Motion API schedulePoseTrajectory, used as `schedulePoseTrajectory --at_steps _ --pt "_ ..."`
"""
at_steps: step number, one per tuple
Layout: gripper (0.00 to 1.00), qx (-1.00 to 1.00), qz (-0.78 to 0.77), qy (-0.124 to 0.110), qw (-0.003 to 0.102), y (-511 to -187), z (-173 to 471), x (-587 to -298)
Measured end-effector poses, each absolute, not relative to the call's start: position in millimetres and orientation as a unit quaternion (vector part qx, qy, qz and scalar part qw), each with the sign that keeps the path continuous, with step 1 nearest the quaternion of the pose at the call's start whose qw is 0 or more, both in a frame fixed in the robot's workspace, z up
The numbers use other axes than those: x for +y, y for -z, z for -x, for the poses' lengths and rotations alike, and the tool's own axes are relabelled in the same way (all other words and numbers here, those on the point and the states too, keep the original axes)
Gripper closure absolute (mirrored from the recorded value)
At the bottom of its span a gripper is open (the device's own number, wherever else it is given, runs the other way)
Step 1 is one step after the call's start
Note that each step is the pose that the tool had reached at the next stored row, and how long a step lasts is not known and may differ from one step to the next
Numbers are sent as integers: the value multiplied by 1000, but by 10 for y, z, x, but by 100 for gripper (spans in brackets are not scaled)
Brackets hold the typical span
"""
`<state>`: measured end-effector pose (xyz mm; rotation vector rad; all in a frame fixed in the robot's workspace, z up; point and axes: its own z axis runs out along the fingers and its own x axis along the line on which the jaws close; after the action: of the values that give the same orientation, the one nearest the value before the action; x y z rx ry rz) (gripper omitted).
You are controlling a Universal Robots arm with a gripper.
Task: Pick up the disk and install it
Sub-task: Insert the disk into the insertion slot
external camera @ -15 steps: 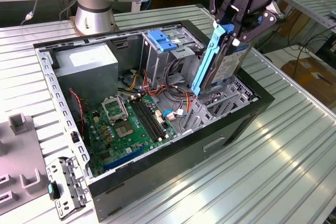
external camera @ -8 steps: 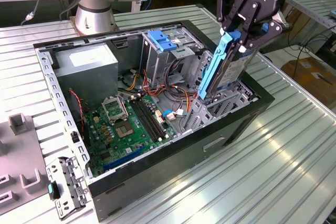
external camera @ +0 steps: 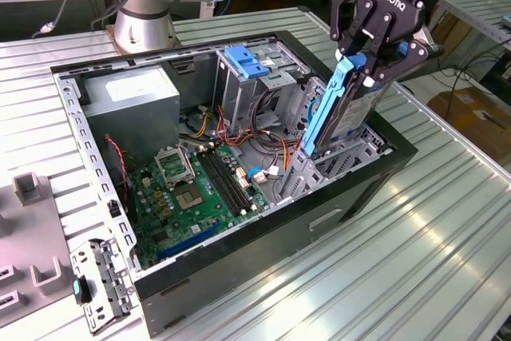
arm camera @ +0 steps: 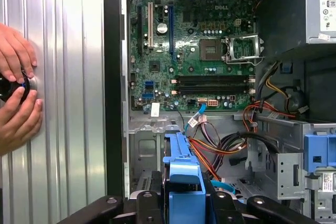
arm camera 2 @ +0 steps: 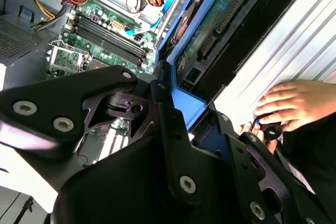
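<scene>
My hand [external camera: 361, 60] is clamped on the disk [external camera: 335, 117], pinching its blue-railed upper end. The disk stands steeply tilted, its lower end down inside the open computer case [external camera: 78, 143], near the motherboard [external camera: 192, 189].

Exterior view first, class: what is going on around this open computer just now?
The gripper is shut on the disk, at its blue rail. The disk stands steeply tilted, lower end inside the open computer case on the exterior view's right, most of it above the rim. In the first wrist view a person's hands rest on the ribbed table beside the case.
</scene>
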<state>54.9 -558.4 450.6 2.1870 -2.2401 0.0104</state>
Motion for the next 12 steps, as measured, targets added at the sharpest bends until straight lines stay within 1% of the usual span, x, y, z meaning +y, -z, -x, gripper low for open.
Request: schedulePoseTrajectory --at_steps 12 --pt "63 -717 -697 -2 6 -4446 -568 -5585"
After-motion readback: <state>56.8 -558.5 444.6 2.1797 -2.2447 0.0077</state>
